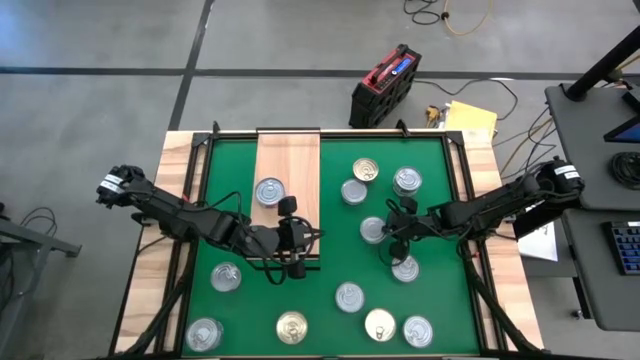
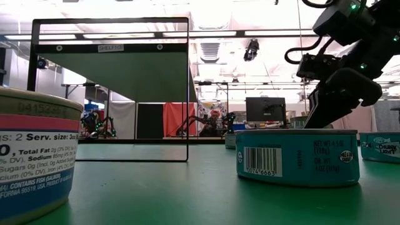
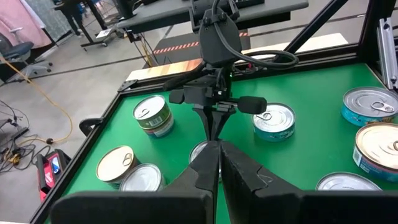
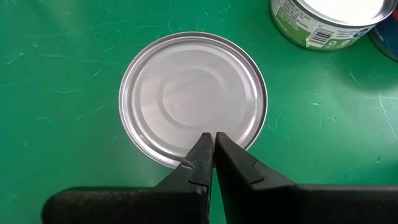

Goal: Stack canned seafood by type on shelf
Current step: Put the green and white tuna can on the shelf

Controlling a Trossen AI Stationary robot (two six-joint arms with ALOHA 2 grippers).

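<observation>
A wooden shelf [image 1: 288, 160] stands raised above the green mat with one silver can [image 1: 269, 191] on it. Several more cans sit on the mat, silver and gold-lidded. My right gripper [image 4: 212, 138] is shut, slanting down over a silver can [image 4: 193, 99] with a plain lid [image 1: 373, 230]. My left gripper [image 3: 219, 149] is shut with nothing in it. It hangs in the air over the shelf's near right corner [image 1: 312, 240], pointing toward the right arm. My right gripper's shut fingertips [image 4: 202, 146] come slanting from above at the plain lid, close to its rim [image 4: 186, 163]. The can stands flat on the mat. Whether the tips touch the lid I cannot tell.
Cans stand close around the right gripper: a green-labelled one [image 4: 323, 25], one on its near side [image 1: 405, 268], others on its far side [image 1: 365, 170]. A row lines the near edge [image 1: 291, 327]. In the low view a teal can [image 2: 297, 156] is in front of the gripper.
</observation>
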